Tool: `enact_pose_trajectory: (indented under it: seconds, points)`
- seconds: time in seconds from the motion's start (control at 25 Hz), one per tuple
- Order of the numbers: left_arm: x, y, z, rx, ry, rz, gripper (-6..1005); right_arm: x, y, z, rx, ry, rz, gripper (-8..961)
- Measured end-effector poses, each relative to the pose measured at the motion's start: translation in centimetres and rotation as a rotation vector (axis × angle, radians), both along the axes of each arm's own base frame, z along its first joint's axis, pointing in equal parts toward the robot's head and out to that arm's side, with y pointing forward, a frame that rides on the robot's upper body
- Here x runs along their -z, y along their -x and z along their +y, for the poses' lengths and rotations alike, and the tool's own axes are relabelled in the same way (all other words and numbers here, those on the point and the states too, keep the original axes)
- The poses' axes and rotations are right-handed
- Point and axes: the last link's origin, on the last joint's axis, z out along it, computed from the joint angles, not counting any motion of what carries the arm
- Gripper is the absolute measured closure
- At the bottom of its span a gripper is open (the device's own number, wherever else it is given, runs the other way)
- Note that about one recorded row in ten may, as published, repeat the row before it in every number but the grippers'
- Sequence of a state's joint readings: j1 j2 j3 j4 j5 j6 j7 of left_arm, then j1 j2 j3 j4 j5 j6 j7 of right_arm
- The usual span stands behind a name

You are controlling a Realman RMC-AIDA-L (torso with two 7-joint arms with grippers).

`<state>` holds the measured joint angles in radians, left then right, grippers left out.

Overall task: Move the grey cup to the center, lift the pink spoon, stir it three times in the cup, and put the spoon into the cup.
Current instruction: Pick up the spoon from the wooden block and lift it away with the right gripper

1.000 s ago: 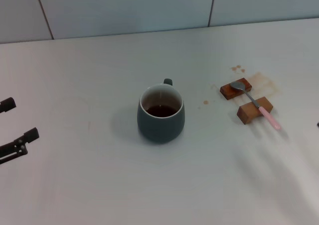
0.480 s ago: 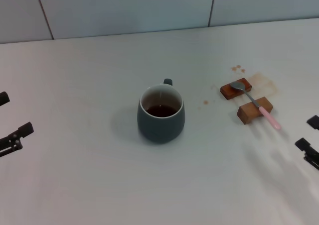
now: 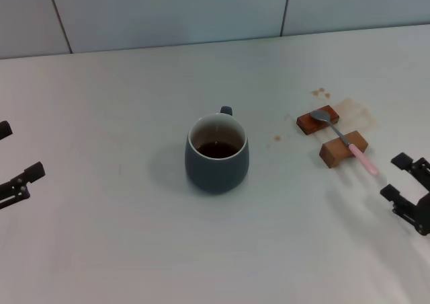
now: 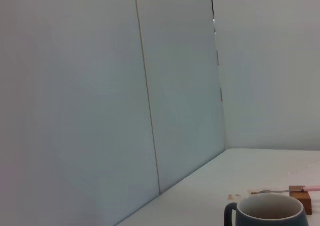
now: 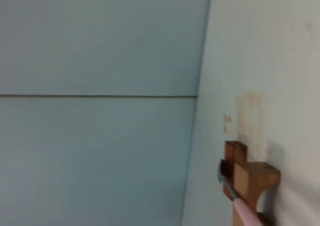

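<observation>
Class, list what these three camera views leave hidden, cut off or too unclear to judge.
- Left gripper: head view's left edge cuts it off; only finger ends show.
- Grey cup: left wrist view's bottom edge hides its lower body.
- Pink spoon: right wrist view shows only a blurred handle piece on the wooden blocks.
- Right gripper: head view's right edge crops its body.

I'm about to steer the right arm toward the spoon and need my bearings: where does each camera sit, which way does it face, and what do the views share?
Head view: above the table, looking forward and down at the grey cup and the pink spoon on two wooden blocks; the left claw and right claw show at the edges, both open.
Left wrist view: low, facing the wall across the table; no own fingers visible.
Right wrist view: low, facing the blocks and wall; no fingers visible.
Shared: all three show the spoon and blocks; head and left wrist share the cup.
</observation>
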<state>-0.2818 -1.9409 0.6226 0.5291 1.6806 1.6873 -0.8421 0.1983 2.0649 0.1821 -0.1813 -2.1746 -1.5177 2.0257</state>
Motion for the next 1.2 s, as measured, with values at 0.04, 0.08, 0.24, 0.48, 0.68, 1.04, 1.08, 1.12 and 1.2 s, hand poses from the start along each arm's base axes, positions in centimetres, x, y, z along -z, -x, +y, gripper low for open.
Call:
enact_pose_trajectory:
  seconds: [0.04,0.08,0.24,0.48,0.68,1.04,1.08,1.12,1.2]
  points:
    - [-0.1,0.0,0.0,-0.001,-0.004,-0.002,151,0.1,0.0,0.2,0.002,0.006,-0.001,122]
    - [-0.1,0.0,0.0,-0.001,-0.005,-0.002,151,0.2,0.0,0.4,0.004,0.010,-0.003,122]
    - [-0.2,0.0,0.1,-0.005,-0.014,-0.006,152,0.4,0.3,1.1,-0.001,0.015,-0.004,122]
    - [-0.3,0.0,0.1,-0.004,-0.021,-0.006,153,0.9,0.6,2.2,0.001,0.034,-0.009,122]
    - [-0.4,0.1,0.1,-0.008,-0.041,-0.008,154,1.3,1.0,3.0,-0.001,0.045,-0.008,122]
    - [-0.6,0.1,0.2,-0.009,-0.053,-0.009,155,1.4,0.9,3.5,0.012,0.052,-0.019,124]
    - [-0.6,0.1,0.3,-0.009,-0.055,-0.009,155,1.4,0.9,3.6,0.010,0.053,-0.019,124]
    - [-0.6,0.1,0.3,-0.009,-0.057,-0.010,156,1.4,1.0,3.7,0.009,0.053,-0.020,125]
    - [-0.7,0.1,0.3,-0.010,-0.061,-0.012,156,1.5,1.0,3.8,0.009,0.054,-0.021,126]
